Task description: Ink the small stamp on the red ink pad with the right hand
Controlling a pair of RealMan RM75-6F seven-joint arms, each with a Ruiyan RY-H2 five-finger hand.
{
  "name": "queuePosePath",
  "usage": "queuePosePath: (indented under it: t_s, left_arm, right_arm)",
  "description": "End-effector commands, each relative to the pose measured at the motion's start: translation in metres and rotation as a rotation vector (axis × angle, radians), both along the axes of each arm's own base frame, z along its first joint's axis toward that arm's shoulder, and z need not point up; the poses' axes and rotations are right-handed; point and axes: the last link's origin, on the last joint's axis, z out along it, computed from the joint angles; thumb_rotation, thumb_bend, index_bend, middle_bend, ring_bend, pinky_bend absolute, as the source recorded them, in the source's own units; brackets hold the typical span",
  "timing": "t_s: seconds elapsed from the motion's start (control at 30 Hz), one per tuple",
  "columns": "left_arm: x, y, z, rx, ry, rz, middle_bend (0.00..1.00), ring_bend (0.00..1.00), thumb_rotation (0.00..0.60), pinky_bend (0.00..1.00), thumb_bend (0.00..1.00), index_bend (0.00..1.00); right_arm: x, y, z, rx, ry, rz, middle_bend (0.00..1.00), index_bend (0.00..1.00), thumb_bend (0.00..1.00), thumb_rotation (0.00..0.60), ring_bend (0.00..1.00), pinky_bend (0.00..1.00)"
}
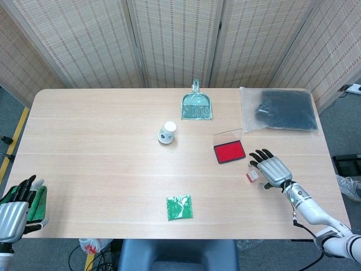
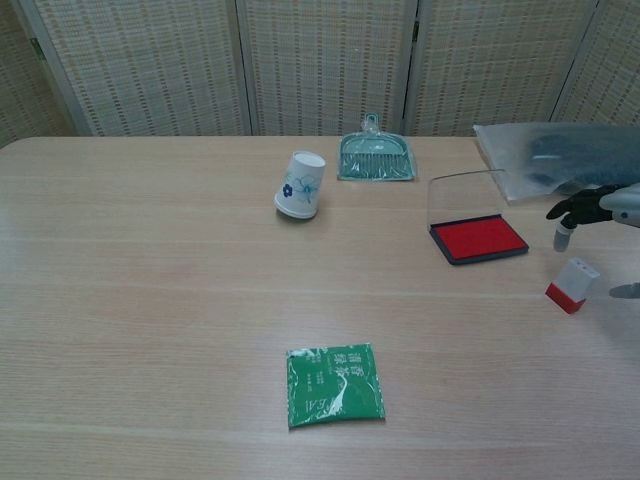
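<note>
table: pale wood-grain top under the right hand, showing a smooth, matt finish.
right hand: looking like silvery grey metal or plastic on the back, with black matt fingers.
small stamp: lying just beside the fingers, showing a frosted whitish plastic body and a red base.
red ink pad: near the hand, showing a matt red surface in a dark tray, with a clear glossy plastic lid standing open.
bag: beyond the hand, looking like clear, shiny plastic film over dark contents.
packet: well apart, showing glossy green foil.
cup: appearing as white printed paper.
</note>
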Motion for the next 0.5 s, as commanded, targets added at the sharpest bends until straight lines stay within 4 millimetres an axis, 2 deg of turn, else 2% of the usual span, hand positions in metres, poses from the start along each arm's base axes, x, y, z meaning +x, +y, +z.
queuePosePath:
  t_s: [0.03, 0.5]
  left_arm:
    - [-0.0004, 0.0000, -0.0001, -0.001, 0.000, 0.002, 0.00, 0.00, 0.600, 0.26, 0.18, 0.10]
    - [0.0000, -0.0008, -0.0003, -0.003, 0.001, 0.000, 0.00, 0.00, 0.600, 0.26, 0.18, 0.10]
  right_arm:
    - [-0.0017, -0.0006, -0.0007, -0.001, 0.005, -0.005, 0.08, 0.28, 0.22, 0.600, 0.03, 0.03]
    - [-0.0032, -0.0077, -0.0102, -0.007, -0.001, -0.008, 0.10, 0.34, 0.22, 0.600, 0.03, 0.03]
